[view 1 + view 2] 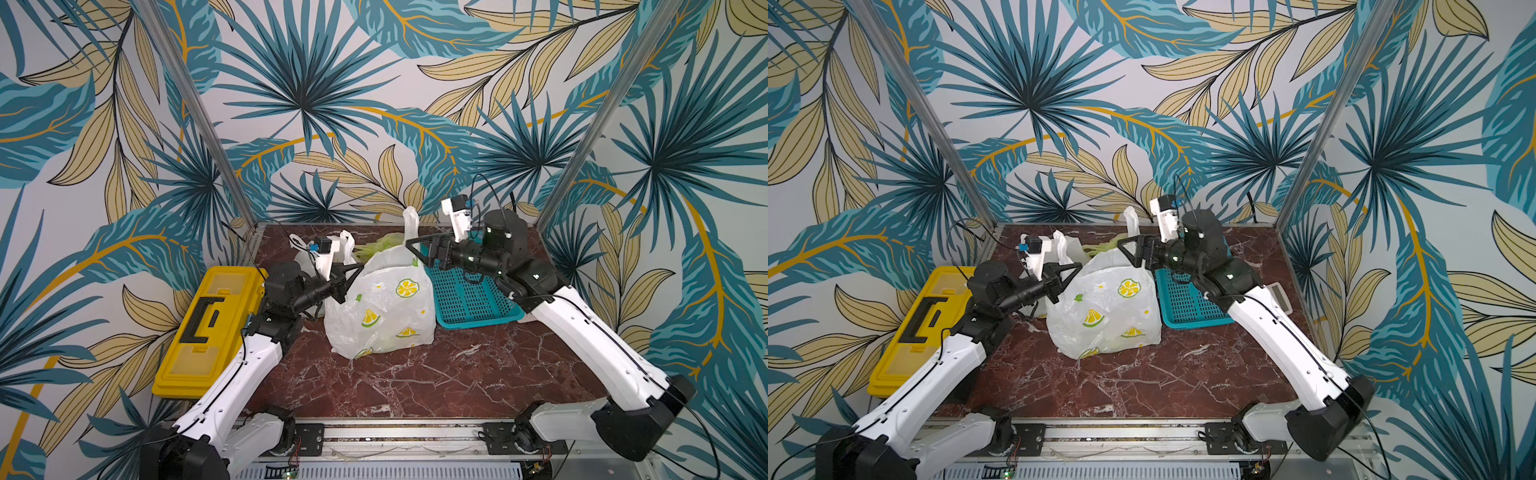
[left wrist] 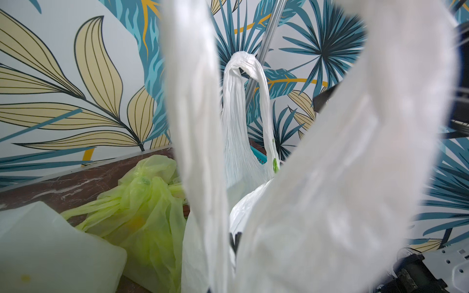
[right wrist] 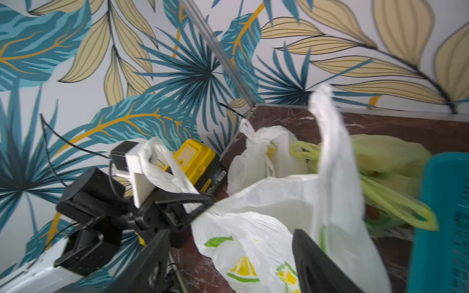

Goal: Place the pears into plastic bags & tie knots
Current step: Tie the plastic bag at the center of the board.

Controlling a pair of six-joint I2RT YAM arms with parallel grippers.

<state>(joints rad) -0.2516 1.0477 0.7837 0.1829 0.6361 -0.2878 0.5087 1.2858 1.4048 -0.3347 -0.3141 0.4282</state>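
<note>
White lemon-print plastic bag (image 1: 382,307) sits mid-desk, one loop handle (image 3: 175,180) clenched in the left jaws, the other handle (image 1: 410,222) standing upright just beside the wide-open right jaws.

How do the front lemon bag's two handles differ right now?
The left handle is pinched in the shut left tool and leans leftward; the right handle stands upright, ungripped, near the open right tool. Both are white loops of the front bag, not yet knotted together.
</note>
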